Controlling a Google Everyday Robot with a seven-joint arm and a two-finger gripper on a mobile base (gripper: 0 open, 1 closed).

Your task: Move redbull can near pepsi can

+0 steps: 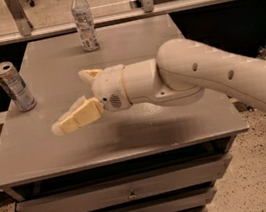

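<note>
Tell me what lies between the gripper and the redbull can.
Nothing: in the camera view, only bare tabletop separates the open gripper from the redbull can.

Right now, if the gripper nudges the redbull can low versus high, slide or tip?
Probably tips if hit high: the redbull can is tall, slim, standing upright near the left edge of the table. Bare metal likely slips in the grasp. The gripper hovers open mid-table, apart from it.

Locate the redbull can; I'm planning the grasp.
Camera view: the redbull can stands at the table's left edge, left of the pincer over mid-table.
</note>
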